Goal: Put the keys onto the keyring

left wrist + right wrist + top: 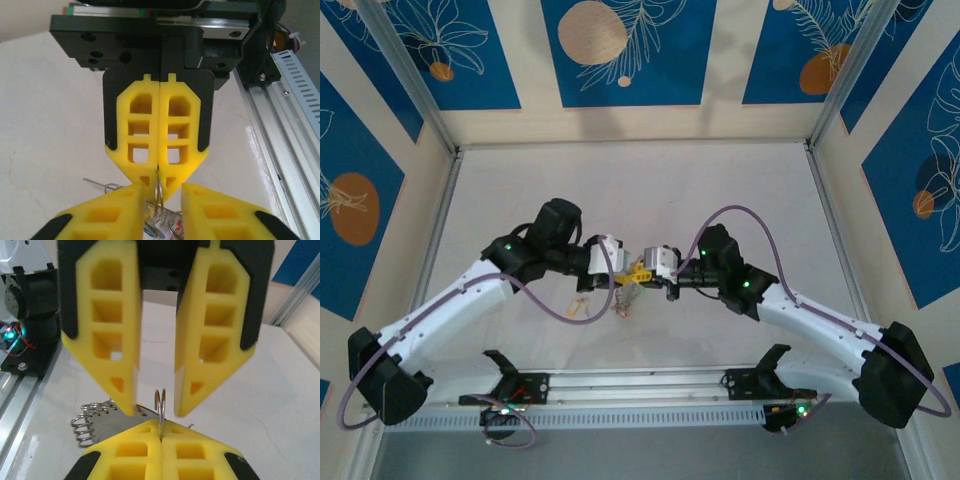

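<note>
Closest to the lens in the right wrist view, right tool (161,429) with yellow fingers pressed flat together, clamped on the thin grey wire of the keyring (160,399), wire standing upright out of the seam between the tips. Directly opposite, tip to tip, left tool (155,411) with fingers apart and slightly blurred, the upright wire in the gap between them, contact with either finger not clear. Same meeting from the left wrist view: left tool slightly open at the bottom, right tool closed above it, keyring hanging from the closed tips down into the gap. Just below, keys (159,227) bunched on the ring, with red, white and blue tags partly hidden between the slightly open fingers. From the top external view, both tools nose to nose above the middle of the table (620,190), somewhat nearer the near edge than the far one, keys dangling under the meeting point. Beside the bunch, toward the left edge, one small pale-tagged piece (578,308) lying flat on the table, too small to call a key with certainty. Near the tools in the right wrist view, small coil of grey wire (84,426) part of the held keyring. Along the near edge, aluminium rail (640,385) running from side to side.
</note>
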You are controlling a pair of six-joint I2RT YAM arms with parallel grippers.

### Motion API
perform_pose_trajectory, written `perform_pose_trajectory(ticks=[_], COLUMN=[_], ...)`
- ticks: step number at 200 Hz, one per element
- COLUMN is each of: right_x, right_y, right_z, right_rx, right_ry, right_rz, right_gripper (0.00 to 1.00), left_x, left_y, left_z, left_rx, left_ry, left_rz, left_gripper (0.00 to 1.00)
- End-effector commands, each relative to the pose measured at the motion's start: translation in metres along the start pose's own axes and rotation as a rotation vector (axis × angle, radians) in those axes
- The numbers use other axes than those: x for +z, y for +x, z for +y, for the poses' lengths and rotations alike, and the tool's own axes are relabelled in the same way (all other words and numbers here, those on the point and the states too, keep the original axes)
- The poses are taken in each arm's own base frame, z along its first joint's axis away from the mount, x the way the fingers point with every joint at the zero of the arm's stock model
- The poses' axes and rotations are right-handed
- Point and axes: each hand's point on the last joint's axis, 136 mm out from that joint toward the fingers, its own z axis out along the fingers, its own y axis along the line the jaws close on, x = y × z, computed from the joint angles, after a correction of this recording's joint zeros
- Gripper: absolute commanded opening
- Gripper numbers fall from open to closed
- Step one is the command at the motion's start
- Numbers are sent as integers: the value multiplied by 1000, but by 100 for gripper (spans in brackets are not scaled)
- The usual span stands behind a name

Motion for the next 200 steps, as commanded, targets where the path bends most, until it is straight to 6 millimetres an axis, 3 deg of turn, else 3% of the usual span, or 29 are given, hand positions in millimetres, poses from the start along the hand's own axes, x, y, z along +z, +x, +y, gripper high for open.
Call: perform_pose_trajectory(ticks=[1,40,104,163,200], right_x=[-16,-33,-31,-28,-28], right_y=[-32,-41,-40,-41,-43], right_z=[-6,-1,9,5,9], right_rx=[-51,-59,-62,-51,-56], right_ry=[57,40,-18,-12,-37], right_rz=[-171,-283,-335,-331,-320], right_gripper=[0,0,0,0,0], left_x=[-13,-16,-13,-8,-4], left_y=[-11,-13,-35,-33,-28], left_z=[-3,-2,3,-21,-18], left_rx=[80,91,86,122,108], left_ry=[-62,-95,-84,55,48], left_rz=[-58,-81,-201,-233,-213], left_gripper=[28,28,22,23,23])
